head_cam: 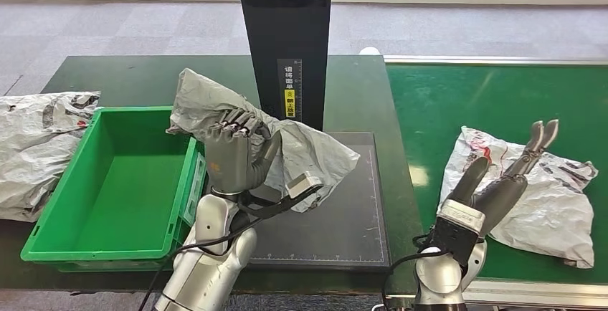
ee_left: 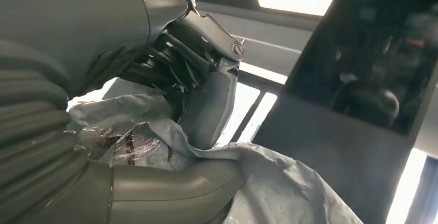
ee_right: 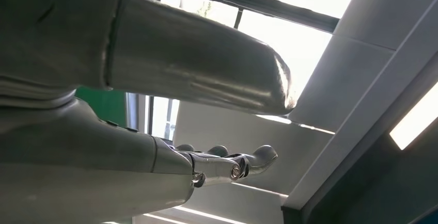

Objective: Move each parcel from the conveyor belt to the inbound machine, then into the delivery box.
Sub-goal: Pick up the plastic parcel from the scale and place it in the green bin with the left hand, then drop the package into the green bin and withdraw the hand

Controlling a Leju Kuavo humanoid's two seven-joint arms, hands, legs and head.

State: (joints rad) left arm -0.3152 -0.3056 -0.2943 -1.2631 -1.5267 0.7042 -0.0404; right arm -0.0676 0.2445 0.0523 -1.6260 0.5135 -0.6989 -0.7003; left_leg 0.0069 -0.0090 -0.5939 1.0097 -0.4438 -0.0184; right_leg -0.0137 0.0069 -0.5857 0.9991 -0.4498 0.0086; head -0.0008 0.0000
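The green delivery box (head_cam: 115,182) sits left of the left hand (head_cam: 235,155), which grips a grey parcel (head_cam: 287,142) lifted over the inbound machine (head_cam: 337,211); carry it level across the rim before releasing. The right hand (head_cam: 502,175) hovers with fingers apart over another parcel (head_cam: 552,196) on the conveyor belt (head_cam: 502,96).

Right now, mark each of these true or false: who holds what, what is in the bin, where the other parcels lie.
1. The left hand holds a grey parcel. True.
2. The green bin has a parcel in it. False: its inside shows bare green.
3. The right hand holds a parcel. False: its fingers are spread with nothing in them, above a white parcel on the belt.
4. The held parcel is above the black scan plate. True.
5. A parcel lies outside the bin, on its far side from the plate. True.
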